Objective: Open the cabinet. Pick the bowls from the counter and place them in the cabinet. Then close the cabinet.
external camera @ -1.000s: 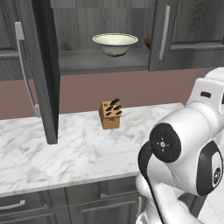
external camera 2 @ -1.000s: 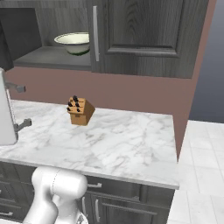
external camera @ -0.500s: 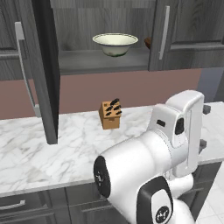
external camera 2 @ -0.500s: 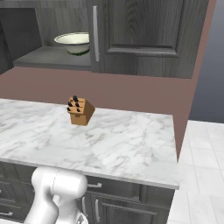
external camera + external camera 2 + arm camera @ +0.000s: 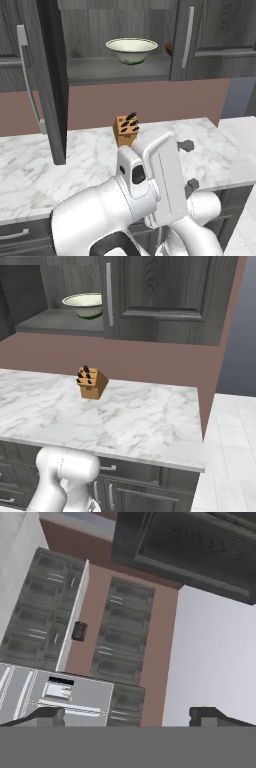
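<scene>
A home kitchen, going by the dark wood-grain wall cabinet point(image 5: 210, 40) holding a cream bowl point(image 5: 131, 50), the white marble counter point(image 5: 150, 426) with a knife block point(image 5: 91, 383), drawer fronts point(image 5: 150, 491) beneath

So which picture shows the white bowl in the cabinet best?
The left base view: the cream-white bowl sits whole on the cabinet shelf. In the right base view, the closed door hides part of the bowl.
</scene>
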Controlling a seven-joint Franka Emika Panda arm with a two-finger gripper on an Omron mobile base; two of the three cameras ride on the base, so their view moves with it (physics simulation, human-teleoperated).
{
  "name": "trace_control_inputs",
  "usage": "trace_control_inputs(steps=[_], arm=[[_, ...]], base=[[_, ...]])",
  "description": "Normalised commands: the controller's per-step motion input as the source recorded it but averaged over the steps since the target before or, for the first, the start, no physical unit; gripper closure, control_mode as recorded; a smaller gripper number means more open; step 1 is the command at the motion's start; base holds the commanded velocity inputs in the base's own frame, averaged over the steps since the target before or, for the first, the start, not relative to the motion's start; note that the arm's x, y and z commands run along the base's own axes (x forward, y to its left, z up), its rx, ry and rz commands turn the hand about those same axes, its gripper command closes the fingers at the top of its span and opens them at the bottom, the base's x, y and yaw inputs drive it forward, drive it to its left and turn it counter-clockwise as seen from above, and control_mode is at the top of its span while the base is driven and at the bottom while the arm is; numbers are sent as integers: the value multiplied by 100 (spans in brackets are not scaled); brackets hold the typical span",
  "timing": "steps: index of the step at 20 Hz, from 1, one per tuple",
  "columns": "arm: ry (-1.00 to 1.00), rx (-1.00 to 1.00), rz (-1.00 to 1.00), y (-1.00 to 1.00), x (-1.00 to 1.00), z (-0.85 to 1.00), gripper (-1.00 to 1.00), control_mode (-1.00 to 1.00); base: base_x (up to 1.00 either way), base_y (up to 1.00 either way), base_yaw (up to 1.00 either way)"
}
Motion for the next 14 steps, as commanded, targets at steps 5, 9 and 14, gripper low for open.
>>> trace_control_inputs(steps=[5,9,14], arm=[[2,-9,0,77,2,-4,-100,-100],[1,-9,0,87,0,-11,-100,-100],[0,-7,0,89,6,-17,-100,-100]], base=[[0,0,0],[0,0,0],[0,0,0]])
